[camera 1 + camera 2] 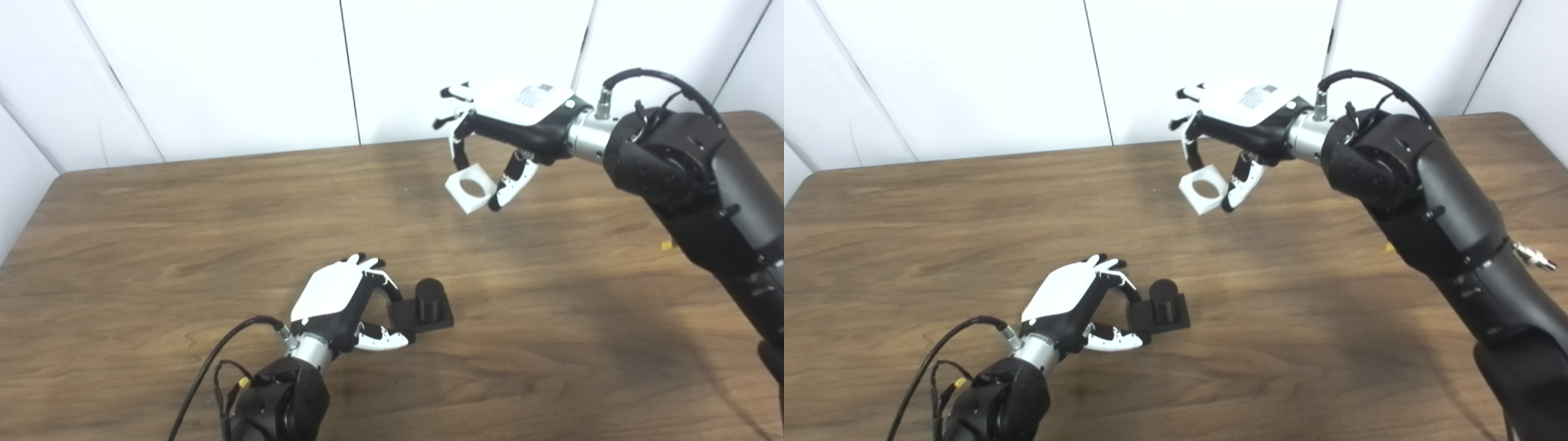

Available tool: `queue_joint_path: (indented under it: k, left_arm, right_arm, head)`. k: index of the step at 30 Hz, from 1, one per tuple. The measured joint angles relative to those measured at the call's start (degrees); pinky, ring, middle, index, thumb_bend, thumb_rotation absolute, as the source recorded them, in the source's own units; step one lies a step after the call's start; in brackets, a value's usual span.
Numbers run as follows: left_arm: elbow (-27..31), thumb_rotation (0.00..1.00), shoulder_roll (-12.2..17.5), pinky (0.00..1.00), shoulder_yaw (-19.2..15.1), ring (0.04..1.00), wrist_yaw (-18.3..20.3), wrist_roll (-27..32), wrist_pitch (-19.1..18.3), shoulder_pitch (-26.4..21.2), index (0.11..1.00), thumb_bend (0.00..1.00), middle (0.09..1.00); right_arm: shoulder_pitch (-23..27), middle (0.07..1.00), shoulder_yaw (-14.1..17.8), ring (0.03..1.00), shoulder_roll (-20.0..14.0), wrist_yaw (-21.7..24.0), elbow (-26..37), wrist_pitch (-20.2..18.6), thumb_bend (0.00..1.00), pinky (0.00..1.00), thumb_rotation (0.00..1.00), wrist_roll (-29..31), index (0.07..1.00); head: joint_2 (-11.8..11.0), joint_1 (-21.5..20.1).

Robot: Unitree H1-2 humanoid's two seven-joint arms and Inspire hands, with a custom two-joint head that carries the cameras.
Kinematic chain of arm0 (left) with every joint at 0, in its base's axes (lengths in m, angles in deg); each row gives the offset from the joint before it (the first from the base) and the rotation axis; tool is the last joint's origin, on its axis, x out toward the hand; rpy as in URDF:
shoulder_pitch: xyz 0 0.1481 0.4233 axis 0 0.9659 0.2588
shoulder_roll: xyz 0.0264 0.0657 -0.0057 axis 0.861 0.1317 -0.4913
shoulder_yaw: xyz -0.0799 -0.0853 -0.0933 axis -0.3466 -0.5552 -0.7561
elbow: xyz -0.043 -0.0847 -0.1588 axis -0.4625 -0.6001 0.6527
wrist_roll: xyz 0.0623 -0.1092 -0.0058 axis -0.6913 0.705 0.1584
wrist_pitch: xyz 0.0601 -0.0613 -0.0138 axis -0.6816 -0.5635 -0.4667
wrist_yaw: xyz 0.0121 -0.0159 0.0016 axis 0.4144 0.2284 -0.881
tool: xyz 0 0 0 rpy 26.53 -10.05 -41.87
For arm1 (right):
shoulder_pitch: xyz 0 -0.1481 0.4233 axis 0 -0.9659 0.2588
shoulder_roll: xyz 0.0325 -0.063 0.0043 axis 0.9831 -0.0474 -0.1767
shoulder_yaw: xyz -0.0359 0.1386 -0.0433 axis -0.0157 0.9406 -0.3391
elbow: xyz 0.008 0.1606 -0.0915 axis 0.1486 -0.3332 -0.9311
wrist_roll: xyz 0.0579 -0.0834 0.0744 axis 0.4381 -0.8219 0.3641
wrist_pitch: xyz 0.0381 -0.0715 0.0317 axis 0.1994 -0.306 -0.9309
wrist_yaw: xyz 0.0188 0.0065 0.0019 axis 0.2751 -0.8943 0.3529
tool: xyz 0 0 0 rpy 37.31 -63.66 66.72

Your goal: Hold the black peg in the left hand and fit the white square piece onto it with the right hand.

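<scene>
While the counter (pixel 184 245) carries the black peg (pixel 429 300) near six o'clock, pinched at its base by the left robot hand (pixel 343 306), the right robot hand (pixel 502 128) holds the white square piece (pixel 470 190) aloft toward one o'clock. That light fingertip grip could let the tilted piece slip or meet the peg crooked and jam.

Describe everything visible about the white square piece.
The white piece is a small square block with a round hole through its middle, looking like matte plastic. It hangs tilted in the air above the table, pinched between fingers and thumb of the right robot hand. It is well apart from the black peg, up and to the right of it.
</scene>
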Motion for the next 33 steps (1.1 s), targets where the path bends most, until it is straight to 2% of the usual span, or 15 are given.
queue_joint_path:
  k: [8,22,26,33]
  left_arm:
    - [0.0,0.27,0.4,1.0,-0.2,1.0,-0.3,-0.1,1.5,0.3,0.561,0.58,0.922]
    - [0.2,0.25,0.5,1.0,-0.4,1.0,0.0,-0.3,1.7,0.3,0.573,0.59,0.922]
    - [0.2,0.26,0.6,1.0,-0.5,1.0,0.1,-0.3,1.7,0.3,0.634,0.58,0.925]
    - [0.3,0.25,0.6,1.0,-0.5,1.0,0.2,-0.3,1.7,0.3,0.646,0.59,0.922]
  right_arm:
    - [-1.7,0.859,0.1,0.978,0.0,6.5,7.4,-4.9,0.52,1.0,0.15,3.9,0.49]
    - [-4.0,0.864,-1.6,0.998,3.8,8.1,10.5,-7.6,0.53,1.0,0.14,2.6,0.49]
    - [-5.2,0.861,-1.9,0.995,4.1,8.9,11.4,-8.6,0.53,1.0,0.14,2.0,0.49]
    - [-5.5,0.853,-3.8,0.996,6.2,8.9,11.2,-8.3,0.53,1.0,0.14,0.0,0.49]
  head:
    - [0.4,-0.4]
    - [1.1,-1.2]
    - [1.1,-1.3]
    - [1.1,-1.3]
